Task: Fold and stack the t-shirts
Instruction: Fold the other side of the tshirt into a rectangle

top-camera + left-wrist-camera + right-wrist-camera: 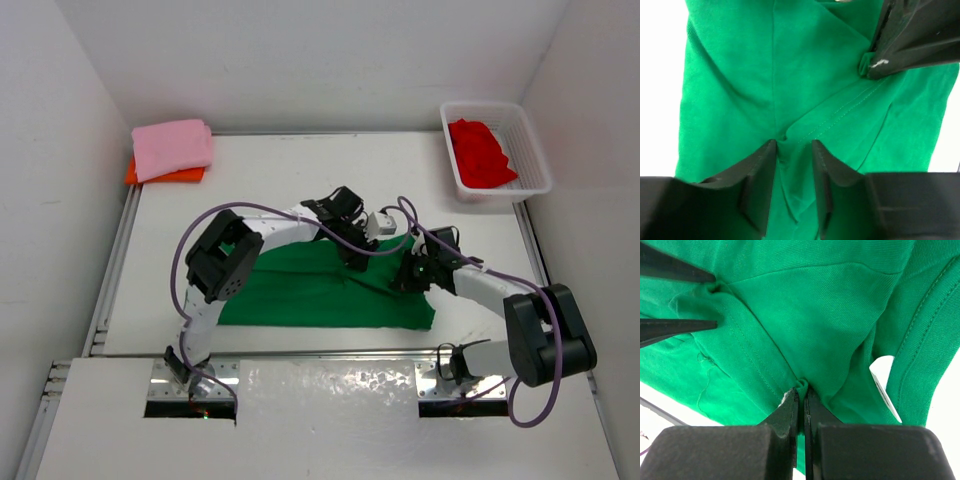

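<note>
Top external: green t-shirt point(300, 295) lies along near edge of tabletop point(300, 170), open room beyond. Right hand point(801, 395) clamps its fold; left hand point(794, 150) apart, astride a crease.

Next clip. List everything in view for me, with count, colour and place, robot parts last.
green t-shirt: one, green, spread mid-table under both pincers.
pink t-shirt: one, light pink, folded, far left corner, on top of the orange one.
orange t-shirt: one, bright orange, under the pink t-shirt, only its edges showing.
red t-shirt: one, red, bunched in the basket.
basket: one, white, far right corner.
table: one, white.
left pincer: one, black, jaws apart astride a fold of the green t-shirt.
right pincer: one, black, shut on the green t-shirt's cloth.
</note>
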### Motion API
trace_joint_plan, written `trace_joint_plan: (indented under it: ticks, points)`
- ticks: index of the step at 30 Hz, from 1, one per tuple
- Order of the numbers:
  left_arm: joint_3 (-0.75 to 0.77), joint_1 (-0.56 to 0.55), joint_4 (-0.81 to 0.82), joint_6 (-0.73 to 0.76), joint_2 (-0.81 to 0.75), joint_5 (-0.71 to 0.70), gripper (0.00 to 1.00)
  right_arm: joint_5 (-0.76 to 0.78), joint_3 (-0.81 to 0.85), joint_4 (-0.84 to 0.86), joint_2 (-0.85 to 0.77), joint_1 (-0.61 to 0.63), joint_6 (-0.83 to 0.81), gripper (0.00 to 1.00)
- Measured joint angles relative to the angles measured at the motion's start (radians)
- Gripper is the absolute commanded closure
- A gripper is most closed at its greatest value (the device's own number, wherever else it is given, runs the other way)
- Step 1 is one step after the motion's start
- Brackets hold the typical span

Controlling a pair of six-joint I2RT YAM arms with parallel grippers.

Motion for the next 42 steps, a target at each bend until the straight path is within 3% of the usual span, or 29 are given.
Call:
trace_joint_plan:
  ticks: [3, 4, 5, 15, 26, 32, 39, 42]
  points:
    - [0.0, -0.006, 0.0, 0.009, 0.0, 0.006, 0.81, 0.0, 0.0, 0.0, 0.0, 0.0, 0.0, 1.0]
    - [0.0, -0.006, -0.003, 0.011, 0.0, 0.009, 0.95, 0.0, 0.0, 0.0, 0.0, 0.0, 0.0, 1.0]
    - [0.0, -0.005, -0.008, 0.01, 0.0, 0.011, 1.0, 0.0, 0.0, 0.0, 0.0, 0.0, 0.0, 1.0]
    - [-0.002, 0.006, -0.039, 0.023, -0.01, 0.043, 1.0, -0.001, 0.0, -0.026, -0.046, 0.0, -0.042, 0.99]
    - [-0.158, 0.016, -0.087, 0.164, -0.144, 0.212, 1.0, -0.072, 0.0, -0.124, -0.114, 0.0, -0.168, 0.73]
    - [-0.165, 0.016, -0.235, 0.383, -0.127, 0.296, 0.94, -0.135, -0.002, -0.221, -0.108, 0.0, -0.195, 0.7]
    - [-0.142, 0.015, -0.468, 0.729, -0.089, 0.318, 0.82, -0.31, -0.006, -0.247, -0.246, 0.0, -0.218, 0.67]
    - [-0.142, 0.015, -0.499, 0.793, -0.089, 0.293, 0.61, -0.409, -0.006, -0.214, -0.283, 0.0, -0.214, 0.66]
